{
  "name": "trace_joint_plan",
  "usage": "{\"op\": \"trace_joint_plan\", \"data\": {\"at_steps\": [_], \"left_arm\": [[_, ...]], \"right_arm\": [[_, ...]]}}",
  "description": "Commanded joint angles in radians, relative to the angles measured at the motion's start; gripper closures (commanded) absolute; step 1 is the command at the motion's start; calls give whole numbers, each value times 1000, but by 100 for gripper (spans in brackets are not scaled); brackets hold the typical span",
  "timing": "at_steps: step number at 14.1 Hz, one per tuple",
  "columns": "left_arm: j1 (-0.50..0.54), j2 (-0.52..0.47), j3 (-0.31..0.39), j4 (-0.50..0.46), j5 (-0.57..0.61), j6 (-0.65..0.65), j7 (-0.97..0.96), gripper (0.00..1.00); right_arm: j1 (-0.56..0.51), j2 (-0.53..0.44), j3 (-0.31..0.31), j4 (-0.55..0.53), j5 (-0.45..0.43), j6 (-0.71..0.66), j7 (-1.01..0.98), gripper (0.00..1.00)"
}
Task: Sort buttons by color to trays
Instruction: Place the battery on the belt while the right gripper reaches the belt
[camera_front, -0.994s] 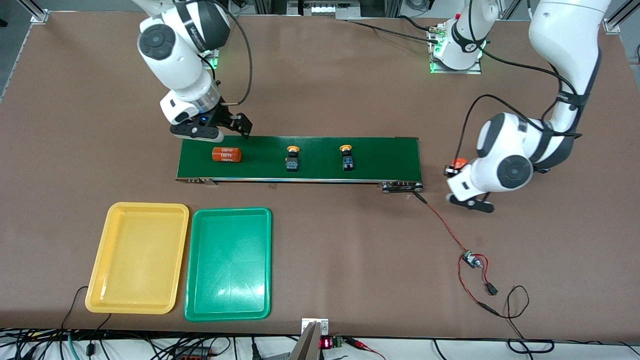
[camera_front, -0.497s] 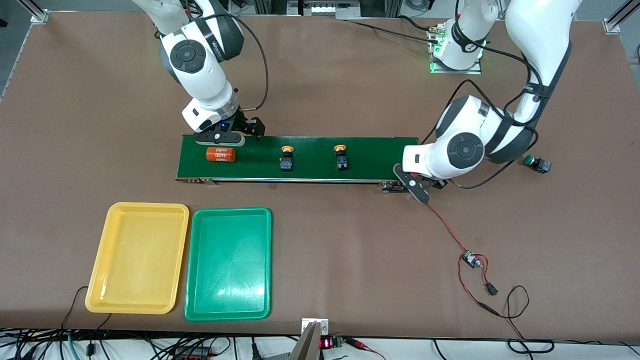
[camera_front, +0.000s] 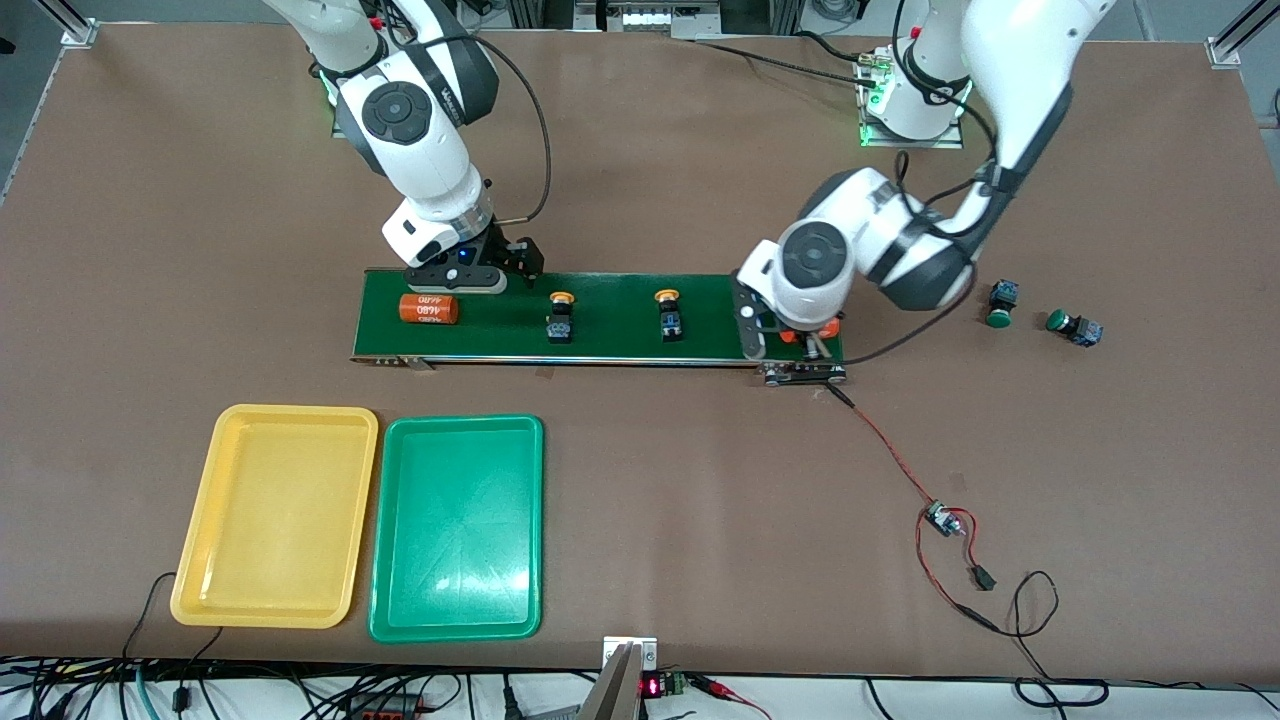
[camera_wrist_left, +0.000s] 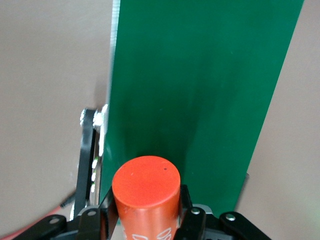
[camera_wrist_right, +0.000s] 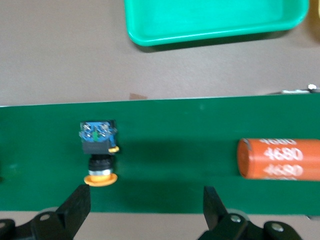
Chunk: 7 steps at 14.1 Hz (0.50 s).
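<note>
On the conveyor belt (camera_front: 600, 317), sorting has barely begun; both trays are bare.

Two yellow-capped buttons (camera_front: 560, 318) (camera_front: 668, 314) lie mid-belt, an orange cylinder (camera_front: 428, 308) near the belt's end by the right arm; the right gripper (camera_front: 480, 268), fingers spread wide, hangs over the belt's edge nearest the bases, the nearer button (camera_wrist_right: 99, 146) just ahead of it; next, I judge, it must drop astride that button and pinch. The left gripper (camera_wrist_left: 146, 220) pinches a second orange cylinder (camera_wrist_left: 146, 192) over the belt's other end; two green-capped buttons (camera_front: 1001, 302) (camera_front: 1072, 325) wait on the table past that end; the yellow tray (camera_front: 200, 560) and green tray (camera_front: 395, 600) sit side by side near the table's front edge.
</note>
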Motion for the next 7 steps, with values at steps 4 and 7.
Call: {"op": "trace_joint_plan", "data": {"at_steps": [4,7], "left_arm": [[7,19,-23,-2,57,0,28,0],[12,-2,-25,1,52,-7,23,0]], "right_arm": [[1,95,3,40,-59,70,21,0],[1,124,5,57,-106,70,18,0]]}}
